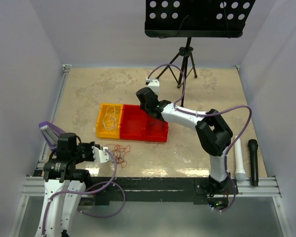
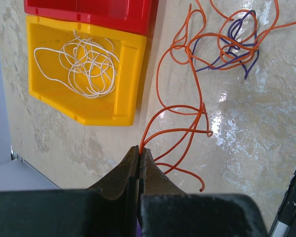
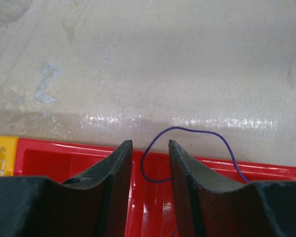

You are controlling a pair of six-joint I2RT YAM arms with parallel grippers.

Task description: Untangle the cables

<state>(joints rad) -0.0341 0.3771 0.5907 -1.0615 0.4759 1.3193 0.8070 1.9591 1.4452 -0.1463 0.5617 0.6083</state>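
The cables point(image 1: 120, 153) lie as a loose tangle on the table near the left arm. In the left wrist view an orange cable point(image 2: 180, 111) loops together with a purple cable point(image 2: 227, 61). My left gripper point(image 2: 139, 148) is shut on a strand of the orange cable, and it sits beside the tangle point(image 1: 107, 154). A white cable point(image 2: 86, 61) lies coiled in the yellow bin point(image 2: 133, 74). My right gripper point(image 3: 150, 143) stands open over the red bin point(image 3: 59, 158). A thin purple cable point(image 3: 197, 131) loops between its fingers, ungripped.
The red bin point(image 1: 143, 129) and yellow bin point(image 1: 101, 126) stand side by side mid-table. A music stand on a tripod point(image 1: 186, 59) is at the back. A black microphone point(image 1: 253, 160) and a white cylinder point(image 1: 240, 158) lie at the right edge.
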